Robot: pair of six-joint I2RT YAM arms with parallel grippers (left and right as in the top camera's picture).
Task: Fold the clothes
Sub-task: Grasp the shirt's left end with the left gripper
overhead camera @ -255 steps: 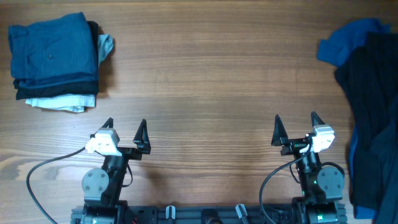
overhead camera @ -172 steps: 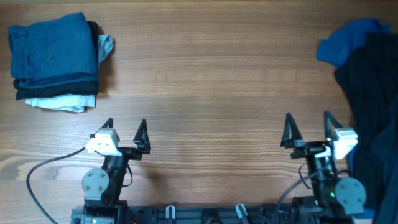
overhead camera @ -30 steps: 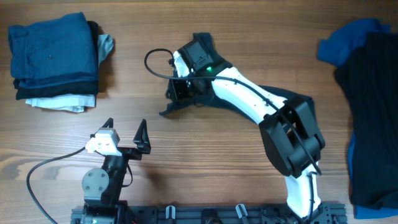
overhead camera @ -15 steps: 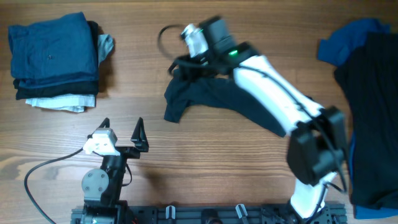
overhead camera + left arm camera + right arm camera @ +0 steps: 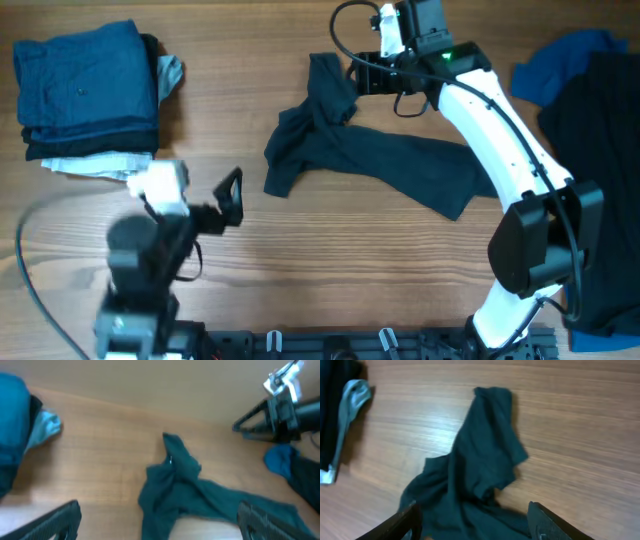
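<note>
1. Nearest the robot's base, the left pincer hovers over the bench, on the near-left side of the navy shirt and clear of it. Its fingers stand wide apart with nothing between them, and its wrist view looks across the shirt.
2. The navy shirt lies crumpled in the middle of the bench. Its long axis runs roughly left to right. The left end is bunched and sends one lobe away from the base, while the right end spreads into a broader flap.
3. Just beyond the shirt, beside that far lobe on its right, is the right pincer. Its fingers are apart and hold no cloth; in its wrist view the shirt lies ahead of the tips, not between them.
4. Well to the left of the shirt is a folded stack, and well to its right an unfolded pile.
5. Judgement: the right pincer is nearer the far lobe and the left pincer nearer the bunched near-left corner. Flattening the shirt likely means gripping those two points and drawing them apart across its long axis.
</note>
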